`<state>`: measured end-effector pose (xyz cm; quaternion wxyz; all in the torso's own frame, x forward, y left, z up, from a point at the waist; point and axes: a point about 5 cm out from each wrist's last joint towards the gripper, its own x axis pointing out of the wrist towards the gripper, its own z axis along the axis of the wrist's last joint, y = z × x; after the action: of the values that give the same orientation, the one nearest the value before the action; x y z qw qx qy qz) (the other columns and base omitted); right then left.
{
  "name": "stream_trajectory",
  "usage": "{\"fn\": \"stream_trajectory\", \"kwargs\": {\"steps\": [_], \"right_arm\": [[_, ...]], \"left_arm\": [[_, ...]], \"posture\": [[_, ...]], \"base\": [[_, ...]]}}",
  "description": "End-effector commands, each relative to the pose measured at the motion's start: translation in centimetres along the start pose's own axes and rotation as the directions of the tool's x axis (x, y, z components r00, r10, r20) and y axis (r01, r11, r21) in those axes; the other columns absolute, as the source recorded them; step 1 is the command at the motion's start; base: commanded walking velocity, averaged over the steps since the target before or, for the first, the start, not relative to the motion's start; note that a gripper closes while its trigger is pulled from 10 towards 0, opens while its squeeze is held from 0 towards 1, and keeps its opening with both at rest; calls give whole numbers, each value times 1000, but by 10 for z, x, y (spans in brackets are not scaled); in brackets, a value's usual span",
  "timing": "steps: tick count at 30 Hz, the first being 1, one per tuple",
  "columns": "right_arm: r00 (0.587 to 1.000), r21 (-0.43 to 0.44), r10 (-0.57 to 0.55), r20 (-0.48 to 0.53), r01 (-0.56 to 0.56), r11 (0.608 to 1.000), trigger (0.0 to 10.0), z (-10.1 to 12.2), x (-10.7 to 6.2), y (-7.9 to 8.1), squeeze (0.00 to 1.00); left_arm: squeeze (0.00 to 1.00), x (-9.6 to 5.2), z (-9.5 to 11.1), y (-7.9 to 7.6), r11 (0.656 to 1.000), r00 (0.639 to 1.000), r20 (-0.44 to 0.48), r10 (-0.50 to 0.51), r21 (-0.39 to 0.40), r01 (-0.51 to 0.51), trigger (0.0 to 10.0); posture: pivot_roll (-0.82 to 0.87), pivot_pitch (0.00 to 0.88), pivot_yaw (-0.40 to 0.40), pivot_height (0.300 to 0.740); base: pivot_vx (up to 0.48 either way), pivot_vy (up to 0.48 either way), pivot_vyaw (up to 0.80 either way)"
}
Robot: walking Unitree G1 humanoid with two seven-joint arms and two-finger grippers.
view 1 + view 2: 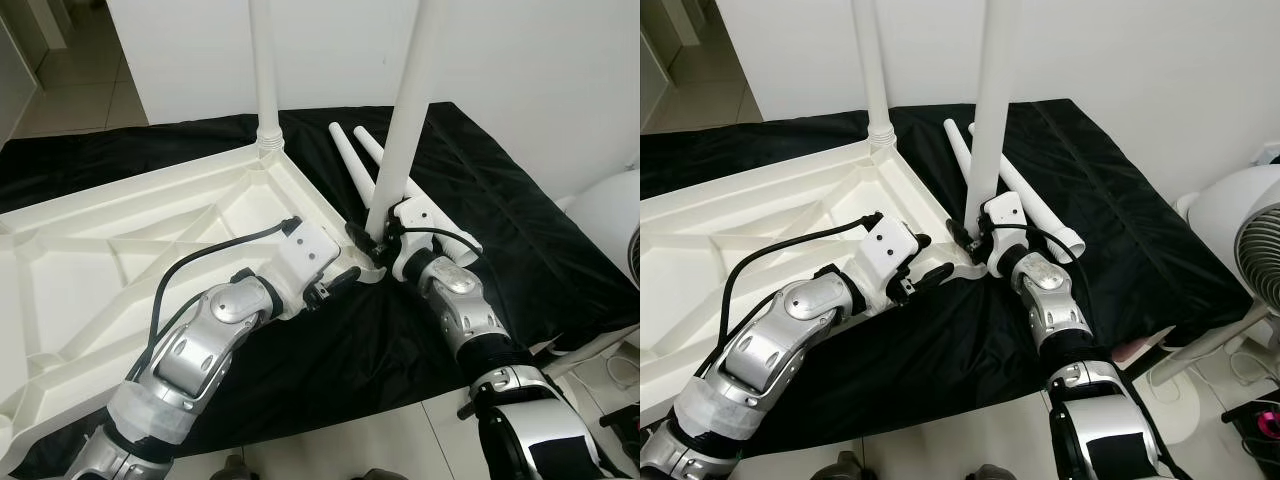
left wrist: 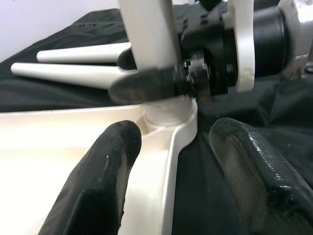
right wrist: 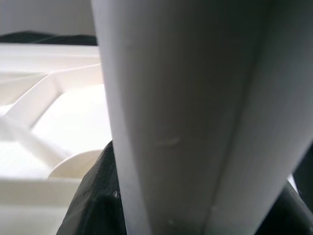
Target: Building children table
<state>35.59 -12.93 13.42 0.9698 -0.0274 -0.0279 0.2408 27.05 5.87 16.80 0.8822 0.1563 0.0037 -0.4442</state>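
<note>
The white children's table top (image 1: 120,260) lies upside down on a black sheet (image 1: 500,230) spread over a table, its ribbed underside facing up. One white leg (image 1: 263,70) already stands upright in the far corner socket. A second leg (image 1: 400,130) stands at the near right corner socket (image 2: 168,115), tilted slightly, its foot end meeting the socket rim.

The right pincer (image 1: 372,238) pinches this second leg low down, just above the socket; one black finger (image 2: 146,84) wraps across the leg's front (the right wrist view shows the leg pressed close between dark pads). The left pincer (image 1: 335,285) sits just beside the same corner with its fingers (image 2: 105,171) spread, one over the table's inner side and the other over the black sheet, straddling the edge rib without clearly touching it.

Two more loose legs (image 1: 355,160) lie side by side on the sheet behind the corner. A white fan (image 1: 1240,260) stands off to the right on the tiled floor (image 1: 80,90).
</note>
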Motion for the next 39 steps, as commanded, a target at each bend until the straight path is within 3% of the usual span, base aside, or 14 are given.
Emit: {"fn": "stream_trajectory", "kwargs": {"steps": [1, 8, 12, 13, 14, 21, 27, 28, 30, 36, 38, 39], "right_arm": [[996, 41, -83, -29, 85, 996, 10000, -7, -6, -6, 0], [963, 128, -266, -42, 269, 955, 10000, -6, -5, -2, 0], [902, 182, -428, -61, 432, 883, 10000, -4, -7, 18, 0], [902, 182, -428, -61, 432, 883, 10000, -4, -7, 18, 0], [885, 216, -457, -88, 464, 859, 10000, -6, -8, 30, 0], [891, 242, -445, -92, 454, 858, 10000, -4, -12, 48, 0], [892, 221, -444, -87, 452, 864, 10000, -2, -15, 49, 0], [891, 221, -447, -83, 454, 863, 10000, -1, -17, 49, 1000], [890, 221, -450, -71, 454, 863, 10000, 2, -19, 49, 1000], [944, 189, -330, 35, 318, 929, 10000, 12, -29, 43, 1000], [944, 189, -330, 35, 318, 929, 10000, 12, -29, 43, 1000], [959, 187, -282, 34, 271, 944, 10000, 11, -32, 41, 835]], "left_arm": [[0, -1, -2, 0, 1000, 1000, -7, -7, 0, 7, 10000], [0, -3, -2, -1, 1000, 1000, -7, -2, -8, 2, 10000], [0, -5, -4, -2, 1000, 1000, -12, -4, -9, 4, 10000], [0, -5, -4, -2, 1000, 1000, -12, -4, -9, 4, 10000], [0, -5, -5, -2, 1000, 1000, -14, -5, -7, 4, 10000], [0, -3, -4, -3, 1000, 1000, -6, -17, -5, 17, 10000], [0, -3, -5, -5, 1000, 1000, -4, -29, 0, 29, 10000], [0, -3, -5, -4, 1000, 1000, -4, -28, 0, 28, 10000], [0, -4, -5, -4, 1000, 1000, -4, -29, 2, 29, 10000], [0, -6, -6, -3, 1000, 1000, -6, -27, -1, 27, 10000], [0, -6, -6, -3, 1000, 1000, -6, -27, -1, 27, 10000], [0, -6, -6, -3, 1000, 1000, -5, -25, -3, 25, 10000]], "posture": [[-29, 0, -27, 740], [-27, 0, -34, 740], [-28, 0, -34, 740], [-28, 0, -34, 740], [-28, 0, -34, 740], [-36, 0, -28, 740], [-38, 0, -27, 740], [-39, 0, -26, 740], [-39, 0, -27, 740], [-45, 0, -24, 740], [-45, 0, -24, 740], [-48, 0, -22, 740]], "base": [[0, 0, 0], [0, 0, 0], [0, 0, 0], [0, 0, 0], [0, 0, 0], [0, 0, 0], [0, 0, 0], [0, 0, 0], [0, 0, 0], [0, 0, 0], [0, 0, 0], [0, 0, 0]]}}
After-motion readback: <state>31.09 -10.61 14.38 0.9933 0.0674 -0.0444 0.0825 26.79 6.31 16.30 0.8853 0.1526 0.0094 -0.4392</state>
